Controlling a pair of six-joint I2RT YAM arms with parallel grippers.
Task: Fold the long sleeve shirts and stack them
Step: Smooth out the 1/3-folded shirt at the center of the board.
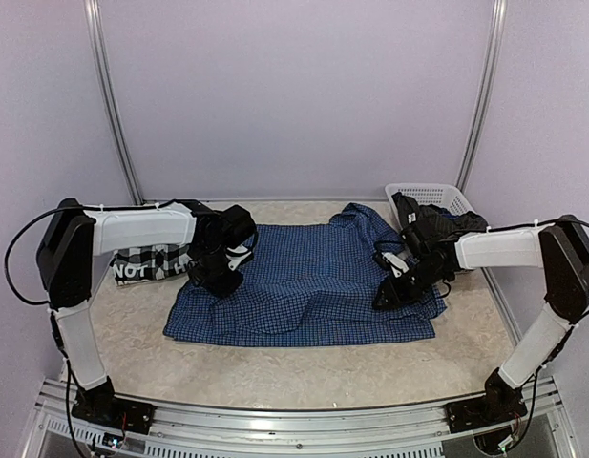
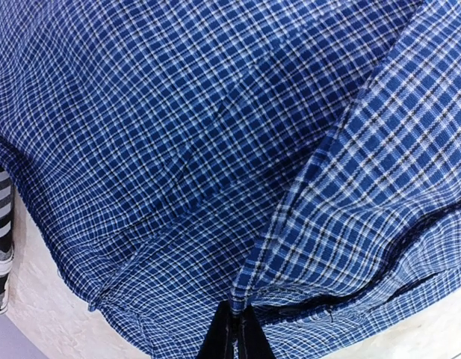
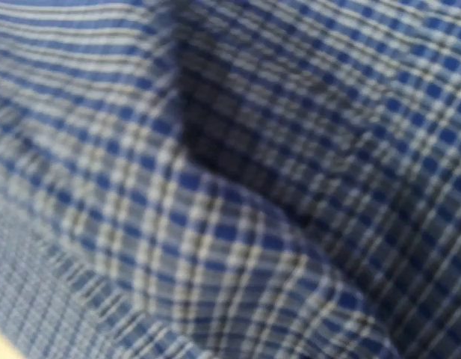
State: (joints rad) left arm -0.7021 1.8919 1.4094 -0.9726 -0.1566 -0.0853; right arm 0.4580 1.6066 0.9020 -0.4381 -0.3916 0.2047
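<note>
behind left arm (image 1: 146, 229), plaid shirt (image 1: 141, 264) hides (partly).

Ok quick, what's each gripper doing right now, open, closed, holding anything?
Left gripper: shut, pinching a fold of the blue shirt.
Right gripper: down at the blue shirt, but open or closed cannot be told.
</note>
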